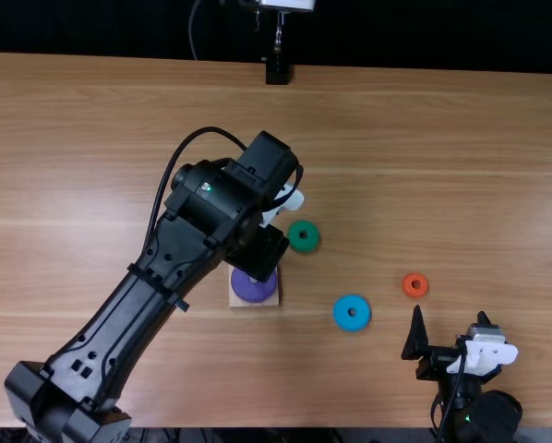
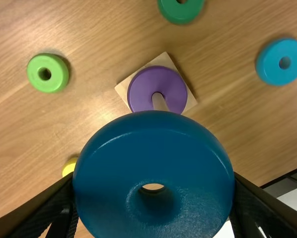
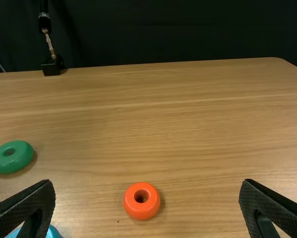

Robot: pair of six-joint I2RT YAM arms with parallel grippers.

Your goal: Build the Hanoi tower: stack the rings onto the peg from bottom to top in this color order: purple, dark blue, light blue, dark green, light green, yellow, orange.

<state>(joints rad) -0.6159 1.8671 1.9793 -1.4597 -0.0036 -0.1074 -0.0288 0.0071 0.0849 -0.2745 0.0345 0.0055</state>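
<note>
Left fingers [image 1: 260,253] gripping dark blue ring [image 2: 153,144], yellow ring [image 2: 68,167] partly hidden, right fingers [image 1: 417,338] wide

The top view looks steeply down from high over the table [image 1: 442,166]; the left wrist view, down, nearer; the right, low and outward — all three share the dark green ring [image 1: 304,245].

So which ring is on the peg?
The purple ring, threaded by the peg on the square base. Dark blue is in the left gripper; dark green, light green, light blue, yellow and orange lie on the table.
</note>
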